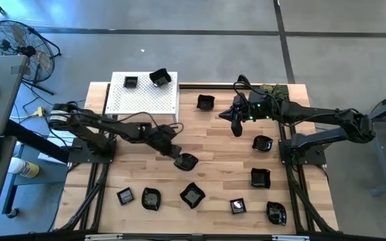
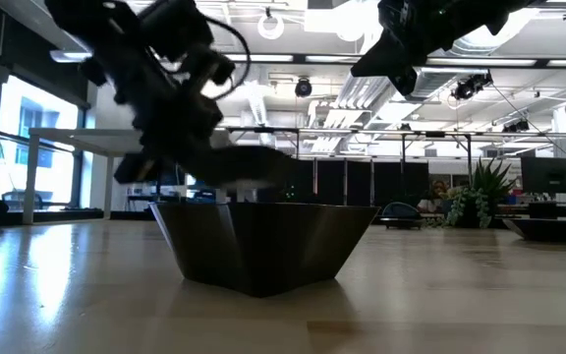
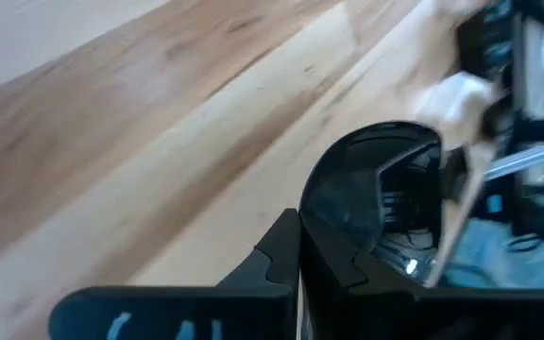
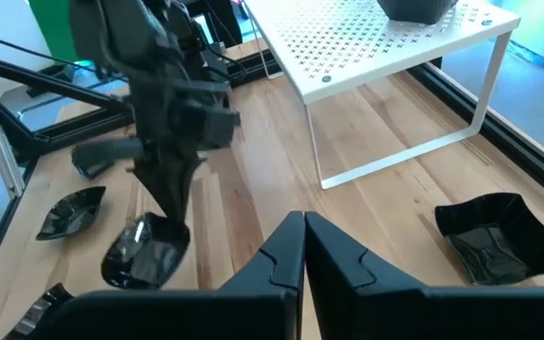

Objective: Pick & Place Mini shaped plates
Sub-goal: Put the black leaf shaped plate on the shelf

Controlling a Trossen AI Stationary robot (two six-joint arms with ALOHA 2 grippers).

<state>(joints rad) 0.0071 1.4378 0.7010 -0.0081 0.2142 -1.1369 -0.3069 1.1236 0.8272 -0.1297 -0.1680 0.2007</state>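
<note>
Clamping a plate (image 1: 186,161) is the left tool (image 1: 179,158) (right tool (image 1: 236,127) together, aloft).

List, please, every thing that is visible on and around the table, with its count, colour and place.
mini plates: eleven, glossy black; two on the stand, eight on the table, one in the left hand
stand: one, white, perforated; table's back left
plant: one, green; table's back right edge
table: one, light wood
fan: one, black; on the floor beyond the left arm
left hand: dark; shut on the rim of the centre plate
right hand: dark; shut, empty, above the table's back half
</note>
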